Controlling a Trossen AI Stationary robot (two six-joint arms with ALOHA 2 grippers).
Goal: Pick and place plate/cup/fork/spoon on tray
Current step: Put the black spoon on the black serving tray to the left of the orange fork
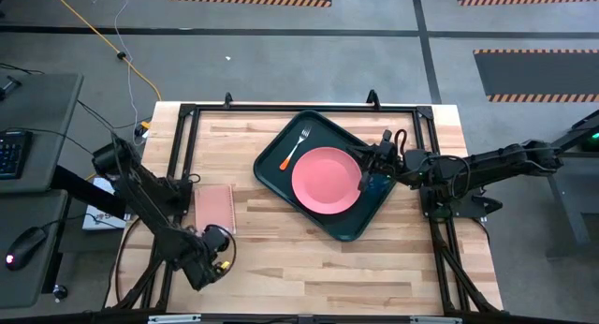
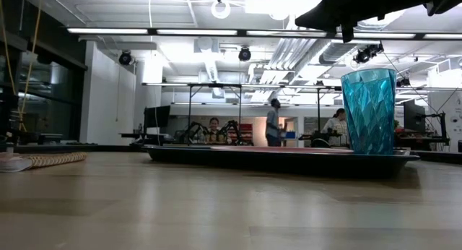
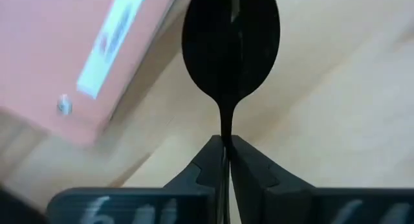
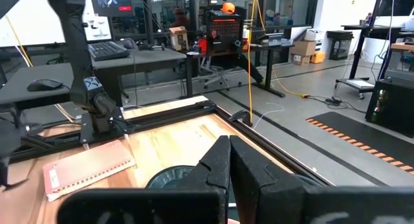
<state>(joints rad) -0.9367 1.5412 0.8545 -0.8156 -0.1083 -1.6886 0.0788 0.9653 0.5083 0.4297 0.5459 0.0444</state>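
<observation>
The dark green tray (image 1: 281, 141) lies at the table's middle. On it lie the salmon-pink plate (image 1: 325, 180) and, toward its far left corner, the orange-handled fork (image 1: 294, 150). The teal cup (image 2: 368, 111) stands upright on the tray's right part, beside the plate (image 1: 375, 184). My right gripper (image 1: 367, 170) hovers just above the cup with its fingers shut (image 4: 228, 149), touching nothing. My left gripper (image 1: 217, 243) is at the table's near left, shut on the dark spoon (image 3: 231, 43). My left gripper pinches the spoon's thin neck (image 3: 225, 128), just behind the oval bowl, between its two fingertips. The fingers lie along the spoon; the bowl sticks out ahead of them and the handle runs back between them, hidden. Whether the spoon is clear of the table I cannot tell.
A pink rectangular slab (image 1: 216, 208) lies flat on the table's left part, right beside my left gripper (image 3: 65, 49). Bare wood lies between the slab and the tray. Black frame rails (image 1: 281, 107) run along the table's edges. People show far off in the room (image 2: 273, 123).
</observation>
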